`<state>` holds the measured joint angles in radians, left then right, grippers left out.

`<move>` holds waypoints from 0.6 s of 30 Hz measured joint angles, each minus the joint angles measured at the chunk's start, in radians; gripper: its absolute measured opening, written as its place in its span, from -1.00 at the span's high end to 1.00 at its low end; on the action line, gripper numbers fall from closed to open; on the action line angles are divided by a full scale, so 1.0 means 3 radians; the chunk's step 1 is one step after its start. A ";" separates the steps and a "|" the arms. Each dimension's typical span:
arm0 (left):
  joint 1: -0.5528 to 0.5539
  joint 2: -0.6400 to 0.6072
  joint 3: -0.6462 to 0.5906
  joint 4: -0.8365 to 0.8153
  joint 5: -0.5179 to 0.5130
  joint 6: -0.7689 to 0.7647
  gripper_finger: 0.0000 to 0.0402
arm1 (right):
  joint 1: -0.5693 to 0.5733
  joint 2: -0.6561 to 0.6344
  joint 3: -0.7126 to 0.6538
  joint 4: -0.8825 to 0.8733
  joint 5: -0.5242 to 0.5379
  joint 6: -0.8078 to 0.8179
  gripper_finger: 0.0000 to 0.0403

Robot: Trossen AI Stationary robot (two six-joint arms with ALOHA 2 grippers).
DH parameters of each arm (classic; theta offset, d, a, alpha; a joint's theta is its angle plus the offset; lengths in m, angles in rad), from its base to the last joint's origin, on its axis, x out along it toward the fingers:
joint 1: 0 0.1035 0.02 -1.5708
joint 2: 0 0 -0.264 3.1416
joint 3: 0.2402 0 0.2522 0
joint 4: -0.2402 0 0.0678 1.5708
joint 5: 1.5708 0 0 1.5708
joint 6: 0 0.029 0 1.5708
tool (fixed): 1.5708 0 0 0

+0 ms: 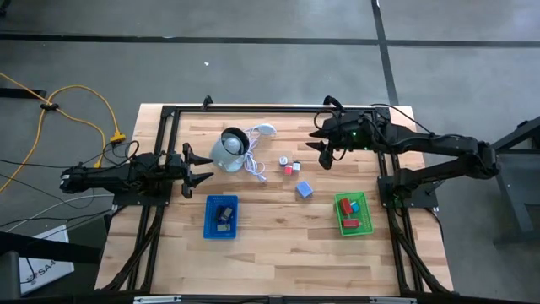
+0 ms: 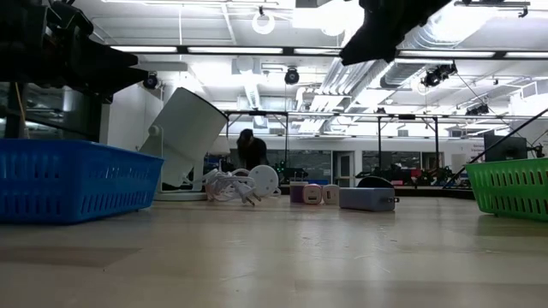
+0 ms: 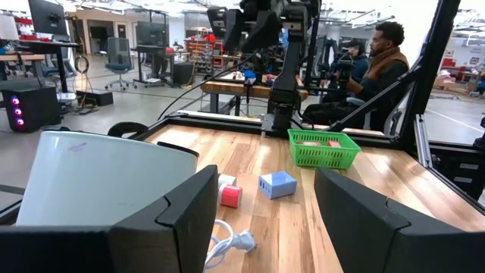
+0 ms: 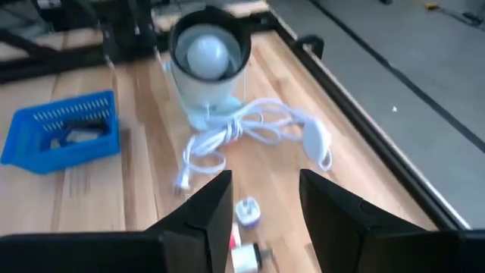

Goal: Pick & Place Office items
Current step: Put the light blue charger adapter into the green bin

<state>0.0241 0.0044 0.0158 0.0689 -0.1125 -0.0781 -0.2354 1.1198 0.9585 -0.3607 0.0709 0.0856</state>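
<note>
The loose blocks sit mid-bench: a pale-blue block (image 1: 304, 190), boxy with rounded corners and little slots on one face, then at about 11 o'clock from it a small red cube (image 1: 288, 170) with two tiny white pieces (image 1: 283, 160) just beside it. All smooth plastic, none touching the pale-blue one.

At 4 o'clock from the pale-blue block is the green tray (image 1: 353, 214), a rectangular lattice basket with red and teal blocks (image 1: 353, 206) inside. Off at 8 o'clock is the blue tray (image 1: 221, 217), same slotted plastic mesh walls, holding a dark clip-like piece (image 1: 224, 212).

At 10 o'clock from the loose blocks is the lamp (image 1: 229, 149), a matte grey-white cylinder tilted upward on its standing base with a round bulb showing in its dark mouth, and a glossy white cord (image 1: 255, 160) tangled in loops next to it, ending in a flat oval switch.

The bench (image 1: 278, 253) is pale wood planks with visible grain, ringed by a black metal frame.

Right hand (image 1: 323, 155) hangs above the bench at roughly 1 o'clock from the white pieces, its blocky dark fingers (image 4: 198, 220) a narrow gap apart with nothing between them. Left hand (image 1: 199, 165) is out at the 9 o'clock edge just beside the lamp, angular black fingers (image 3: 189, 220) spread wide, holding nothing.

A person in a brown jacket (image 3: 375, 64) sits beyond the bench.
</note>
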 joint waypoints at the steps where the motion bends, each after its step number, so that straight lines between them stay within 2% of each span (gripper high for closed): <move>1: 0.0000 0.0000 0.0000 0.0000 0.0000 0.0000 -0.06 | 0.0020 0.0000 0.0000 -0.0055 0.0031 -0.0001 0.31; 8: -0.0001 0.0000 0.0000 0.0000 -0.0001 0.0000 -0.06 | 0.0171 0.0034 0.0000 -0.0481 0.0152 0.0158 0.31; 18: 0.0000 0.0000 0.0000 0.0000 0.0000 0.0000 -0.06 | 0.0387 0.0165 -0.0001 -0.1400 -0.0026 0.0631 0.31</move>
<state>0.0242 0.0043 0.0158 0.0688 -0.1124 -0.0780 -0.1194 1.1694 0.9581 -0.7807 0.0632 0.2749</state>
